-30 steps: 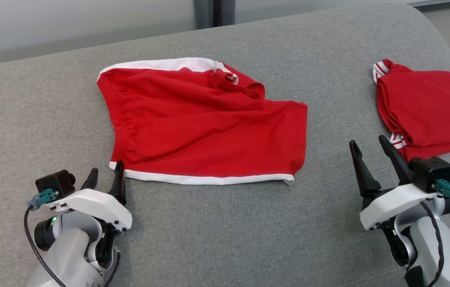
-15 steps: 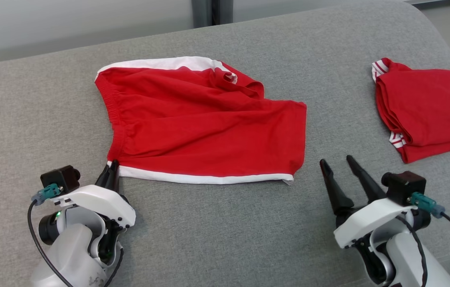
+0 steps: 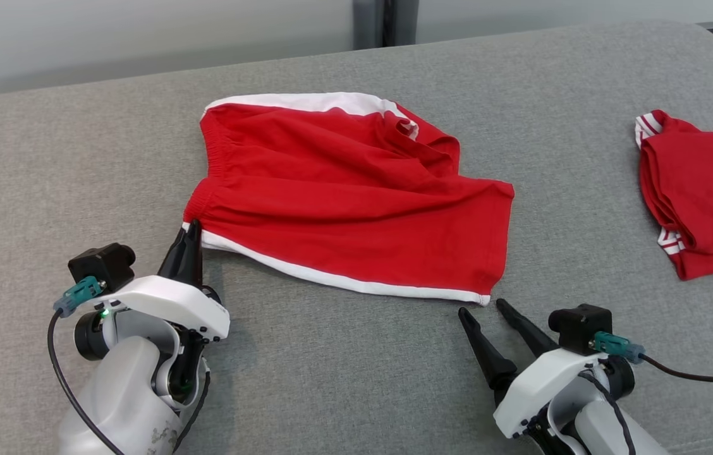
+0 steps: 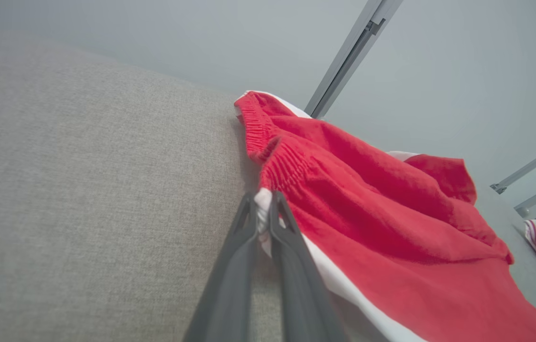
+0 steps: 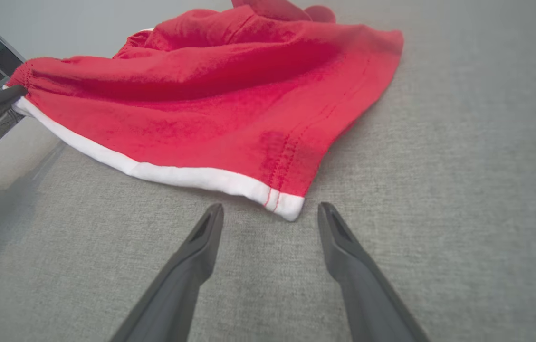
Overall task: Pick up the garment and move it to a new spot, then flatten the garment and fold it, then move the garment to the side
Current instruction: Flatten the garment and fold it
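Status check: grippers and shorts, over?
Left gripper shut on red shorts waistband corner. Right gripper open, just short of hem corner. Folded red garment apart, right.

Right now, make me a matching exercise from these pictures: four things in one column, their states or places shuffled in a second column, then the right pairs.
Column one:
1. left gripper
2. right gripper
3. red shorts
4. folded red garment

Column two:
A. lies off to the robot's right, apart from the shorts
B. jaws open, tips just short of a hem corner
C. jaws shut on the white-trimmed waistband corner
D. spread across the middle of the grey cushion

Pairs: 1-C, 2-B, 3-D, 4-A.
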